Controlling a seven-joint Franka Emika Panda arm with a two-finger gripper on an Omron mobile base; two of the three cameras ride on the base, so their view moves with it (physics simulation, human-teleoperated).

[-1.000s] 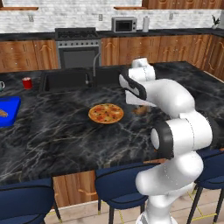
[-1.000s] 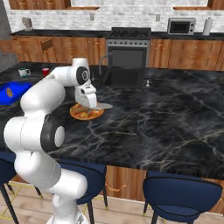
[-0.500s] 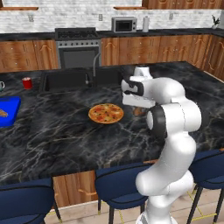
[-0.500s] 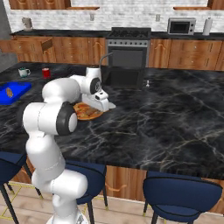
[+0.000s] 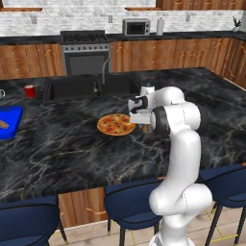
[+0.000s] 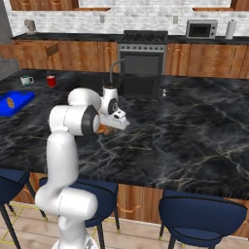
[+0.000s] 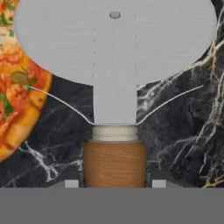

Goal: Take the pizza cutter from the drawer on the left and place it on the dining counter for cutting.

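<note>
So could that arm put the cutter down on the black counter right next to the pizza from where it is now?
Probably yes. The gripper holds the pizza cutter by its handle, just over the dining counter, with bare marble beside the pizza and nothing in between.

A silver-grey pizza cutter (image 7: 114,48) with brown wooden handle above a black, gold-veined marble table (image 7: 175,135); orange-red pizza (image 7: 17,87) flecked with what look like green toppings.

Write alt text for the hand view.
A pizza cutter held by its wooden handle in the pincer, its round silver blade pointing away over a black marble counter. Part of a topped pizza lies at the left.
</note>
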